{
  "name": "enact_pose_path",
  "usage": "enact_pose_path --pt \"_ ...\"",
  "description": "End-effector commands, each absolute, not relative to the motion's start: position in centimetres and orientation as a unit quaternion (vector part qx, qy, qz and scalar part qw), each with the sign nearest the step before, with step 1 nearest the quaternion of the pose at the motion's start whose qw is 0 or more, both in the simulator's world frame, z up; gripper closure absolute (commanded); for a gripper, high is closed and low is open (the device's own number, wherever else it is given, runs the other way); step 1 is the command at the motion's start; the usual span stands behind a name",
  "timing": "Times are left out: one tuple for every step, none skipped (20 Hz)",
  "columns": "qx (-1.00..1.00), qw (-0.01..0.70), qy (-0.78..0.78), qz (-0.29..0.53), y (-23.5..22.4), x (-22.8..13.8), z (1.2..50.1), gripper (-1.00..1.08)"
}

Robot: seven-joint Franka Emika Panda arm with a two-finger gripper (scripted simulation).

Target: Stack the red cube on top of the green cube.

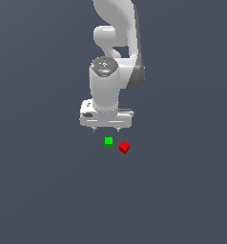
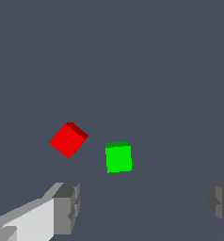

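- Tool (image 1: 106, 129) hanging over the dark grey surface (image 1: 44, 190), white body pointing straight down, two short fingertips poking out below the wide palm.
- Released: jaws spread wide in the wrist view, one grey pad (image 2: 67, 208) and the other pad (image 2: 221, 205) far apart, nothing between them but bare surface.
- Green cube (image 1: 108, 142) lying flat on the surface, just below the tool in the exterior view, roughly under the gap between the fingertips.
- Red cube (image 1: 124, 147) just beside the green cube, at about 4 o'clock from it in the exterior view, apart and not touching.
- Red cube turned diagonally, a corner facing the camera; green cube squared up to the view.
- Seen from the wrist: green cube (image 2: 118, 157) near the middle of the span between the pads, red cube (image 2: 68, 140) nearer the pad with the white finger body behind it.
- Both cubes resting on the surface, neither stacked nor gripped.
- Arm (image 1: 118, 43) rising behind the tool toward 12 o'clock of the exterior view.
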State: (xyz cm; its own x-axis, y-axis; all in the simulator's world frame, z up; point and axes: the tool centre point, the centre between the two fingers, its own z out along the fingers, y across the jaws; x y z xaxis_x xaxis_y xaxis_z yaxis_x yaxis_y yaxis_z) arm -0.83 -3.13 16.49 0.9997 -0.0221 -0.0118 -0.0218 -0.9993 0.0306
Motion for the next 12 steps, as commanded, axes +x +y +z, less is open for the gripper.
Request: enact_pose_path --pt "1.0 0.015 -0.011 -0.006 -3.13 -0.83 16.49 -0.92" --pt "1.0 0.015 -0.011 -0.006 -3.13 -0.83 16.48 -0.92" --pt "1.0 0.015 -0.012 -0.006 -3.11 -0.84 16.46 -0.92" --pt "1.0 0.015 -0.014 -0.006 -3.07 -0.85 16.42 -0.92" --pt "1.0 0.015 -0.016 -0.006 -3.02 -0.86 16.36 -0.92" --pt "1.0 0.015 -0.018 -0.006 -2.95 -0.88 16.29 -0.92" --pt "1.0 0.015 -0.022 -0.006 -2.87 -0.9 16.2 -0.92" --pt "1.0 0.015 -0.025 -0.006 -2.78 -0.92 16.1 -0.92" --pt "0.999 0.014 -0.03 -0.006 -2.67 -0.94 15.98 -0.92" --pt "0.999 0.014 -0.035 -0.006 -2.54 -0.97 15.84 -0.92" --pt "0.999 0.014 -0.04 -0.006 -2.4 -1.0 15.69 -0.92" --pt "0.999 0.014 -0.046 -0.006 -2.25 -1.03 15.52 -0.92"
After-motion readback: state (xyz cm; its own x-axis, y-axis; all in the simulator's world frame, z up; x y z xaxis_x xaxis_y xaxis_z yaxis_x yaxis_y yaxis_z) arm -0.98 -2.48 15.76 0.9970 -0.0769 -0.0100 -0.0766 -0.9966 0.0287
